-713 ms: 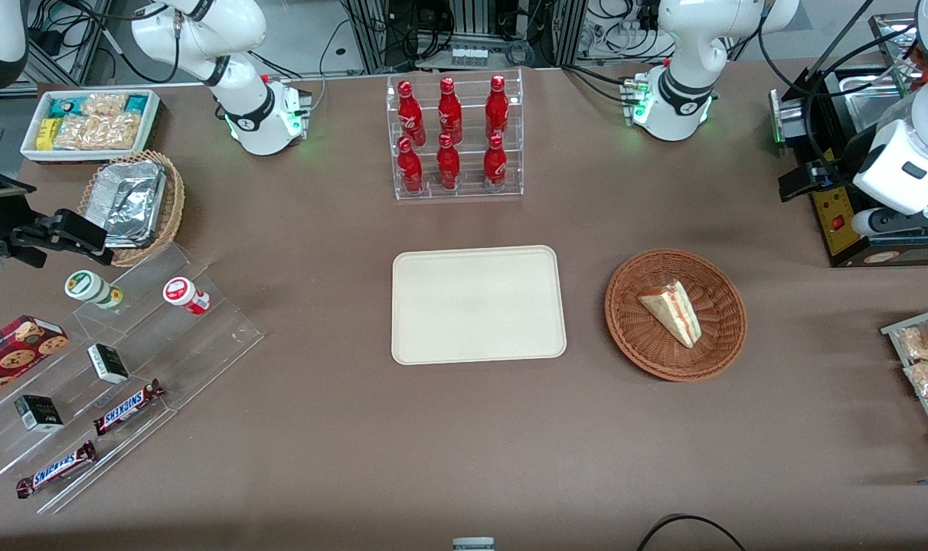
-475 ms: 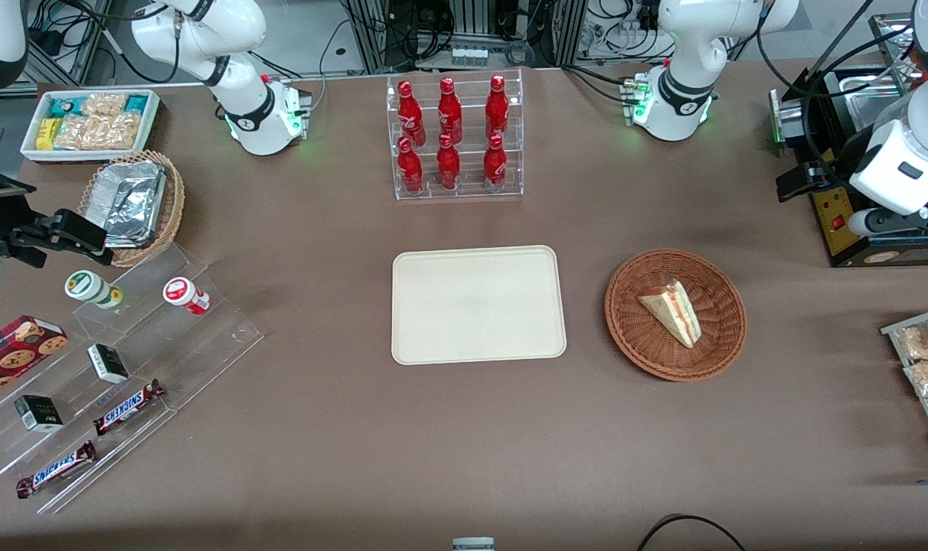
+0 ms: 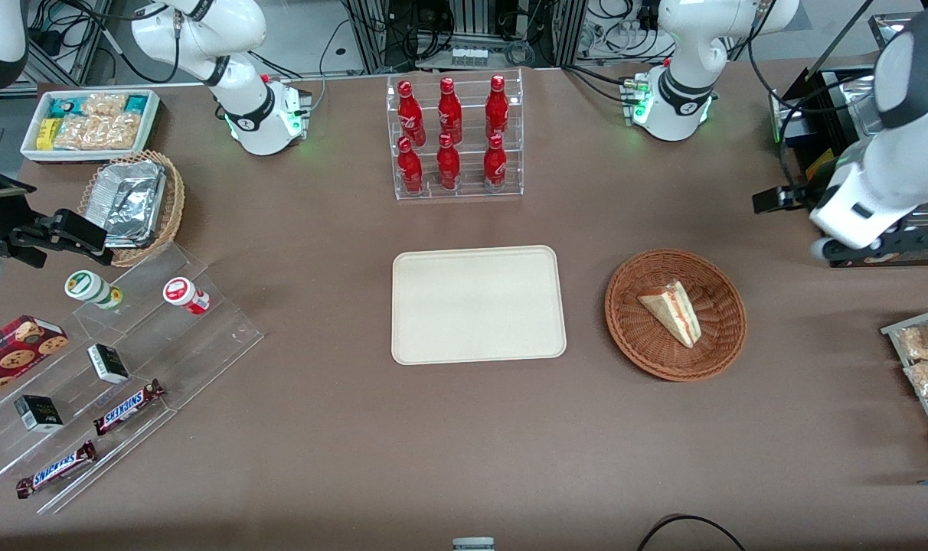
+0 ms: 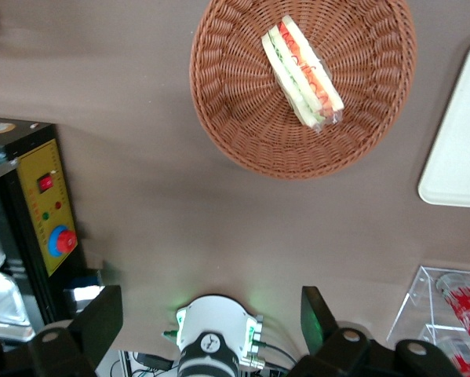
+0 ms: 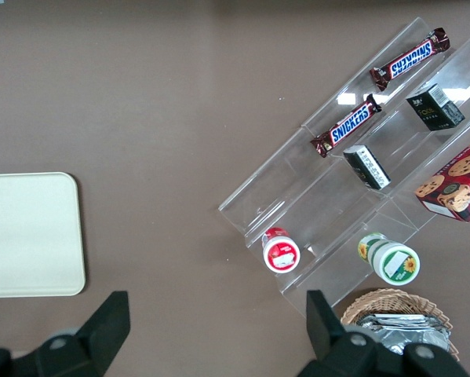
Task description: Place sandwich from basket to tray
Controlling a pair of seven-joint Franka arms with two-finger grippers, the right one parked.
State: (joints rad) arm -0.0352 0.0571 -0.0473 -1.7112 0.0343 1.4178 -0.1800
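Front view: sandwich lies in the basket, long axis running diagonally, its point toward the tray, which sits beside the basket toward the parked arm's end. The gripper hangs high near the working arm's end of the table, well apart from the basket and touching nothing. Left wrist view: two dark fingers are spread wide with nothing between them; the sandwich lies ahead of the gripper, filling edge up. Likely next: travel over the basket, then descend.
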